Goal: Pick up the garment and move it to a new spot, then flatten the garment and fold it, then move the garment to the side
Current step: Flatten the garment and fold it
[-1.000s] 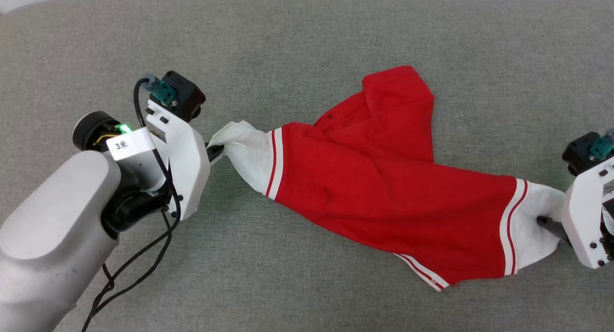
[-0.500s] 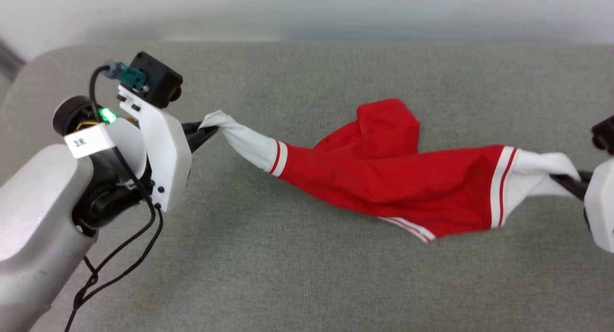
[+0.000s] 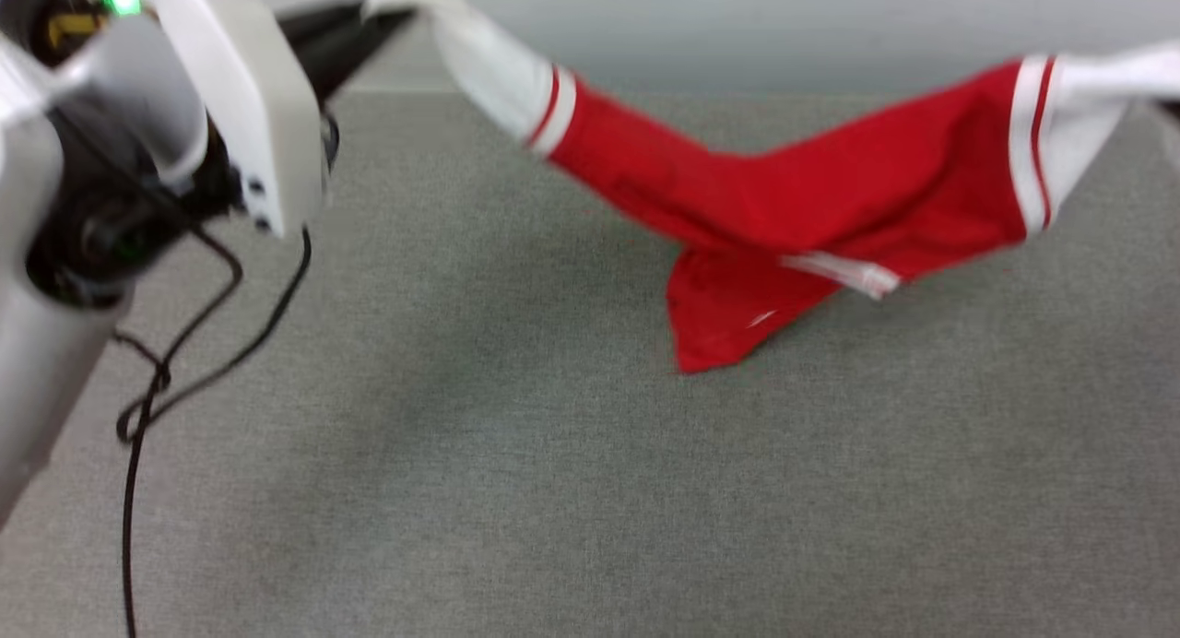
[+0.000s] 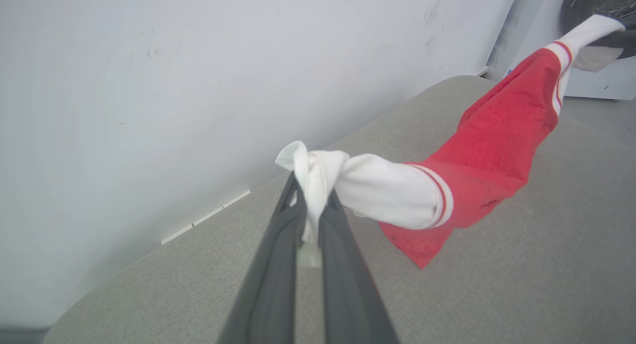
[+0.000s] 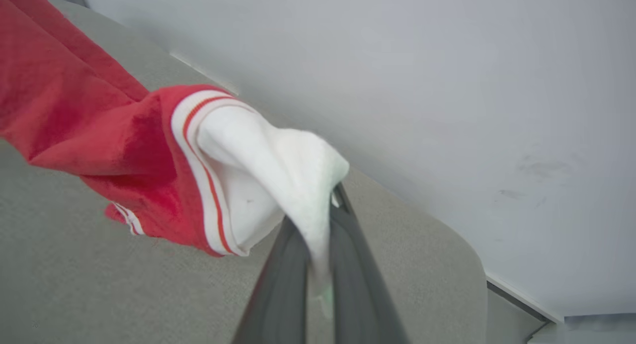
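Above the grey bench on which it lay a second ago, the garment now hangs slung, the left end effector and right end effector each clamped shut on a white sleeve, so the carry to a new spot looks begun.

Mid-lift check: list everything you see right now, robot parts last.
garment: one, red with white sleeves, strung in the air between both pincers, low corner dangling toward the surface.
padded surface: one, grey, beneath the garment.
wall: one, pale grey, behind the surface.
cable: one, black, lower left of head view.
left pincer: one, dark, shut on a white sleeve.
right pincer: one, dark, shut on the other sleeve.
left forearm: one, pale grey, head view's left edge.
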